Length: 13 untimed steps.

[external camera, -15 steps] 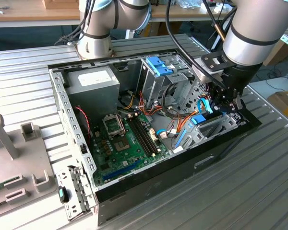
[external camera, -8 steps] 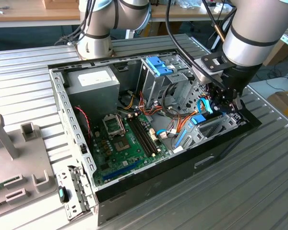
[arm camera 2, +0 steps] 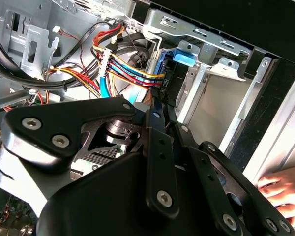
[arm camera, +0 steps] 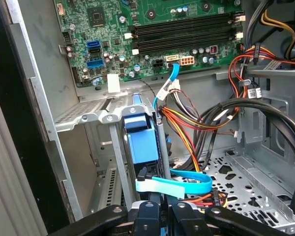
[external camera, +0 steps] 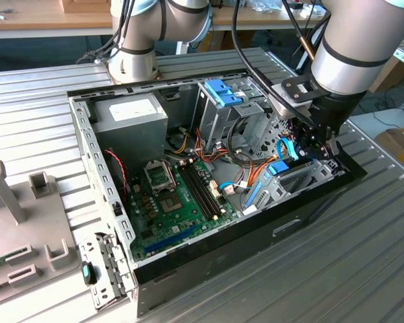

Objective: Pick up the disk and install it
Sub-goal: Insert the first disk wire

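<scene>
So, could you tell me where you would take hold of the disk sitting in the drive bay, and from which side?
I would grip the disk by its exposed blue-framed end, pinching across its thin side. It stands on edge in the metal drive bay, whose walls seem to cover its flat faces. Come in from the case's open side, keeping off the light-blue flat cable beside it.

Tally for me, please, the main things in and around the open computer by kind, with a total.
computer case: 1
motherboard: 1
grey power-supply box: 1
disk: 1
gripper: 1
person's hand: 1
Total: 6
</scene>
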### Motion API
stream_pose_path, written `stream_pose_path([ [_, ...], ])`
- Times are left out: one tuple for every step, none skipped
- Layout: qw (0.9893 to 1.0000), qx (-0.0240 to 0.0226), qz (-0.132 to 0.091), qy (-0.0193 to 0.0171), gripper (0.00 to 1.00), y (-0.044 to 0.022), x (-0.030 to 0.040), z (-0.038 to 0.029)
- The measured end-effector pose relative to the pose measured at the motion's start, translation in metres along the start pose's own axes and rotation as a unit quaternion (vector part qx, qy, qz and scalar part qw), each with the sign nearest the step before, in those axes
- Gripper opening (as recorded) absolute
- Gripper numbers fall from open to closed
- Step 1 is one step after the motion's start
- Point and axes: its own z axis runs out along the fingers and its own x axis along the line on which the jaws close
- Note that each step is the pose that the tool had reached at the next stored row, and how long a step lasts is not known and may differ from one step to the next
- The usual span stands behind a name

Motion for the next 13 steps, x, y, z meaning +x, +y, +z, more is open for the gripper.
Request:
stream_pose_path([
  [1.0000, 0.0000, 0.000, 0.0000, 0.16, 0.0000, 0.0000, 0.0000],
  [1.0000, 0.0000, 0.000, -0.0001, 0.16, 0.0001, 0.0000, 0.0005],
  [1.0000, 0.0000, 0.000, -0.0001, 0.16, 0.0002, 0.0000, 0.0010],
  [1.0000, 0.0000, 0.000, -0.0001, 0.16, 0.0004, 0.0001, 0.0014],
  [1.0000, 0.0000, 0.000, 0.0001, 0.16, 0.0004, 0.0001, 0.0014],
  [1.0000, 0.0000, 0.000, 0.0000, 0.16, 0.0004, 0.0001, 0.0015],
  [1.0000, 0.0000, 0.000, 0.0000, 0.16, 0.0004, 0.0001, 0.0016],
  [1.0000, 0.0000, 0.000, 0.0000, 0.16, 0.0004, 0.0001, 0.0016],
  [1.0000, 0.0001, 0.000, -0.0001, 0.16, 0.0006, 0.0001, 0.0016],
  [1.0000, 0.0003, 0.000, -0.0003, 0.16, 0.0010, 0.0002, 0.0015],
  [1.0000, 0.0006, 0.000, -0.0004, 0.16, 0.0012, 0.0003, 0.0011],
  [1.0000, 0.0008, 0.000, -0.0003, 0.16, 0.0011, 0.0002, 0.0003],
  [1.0000, 0.0011, 0.000, -0.0003, 0.16, 0.0009, 0.0001, -0.0005],
])
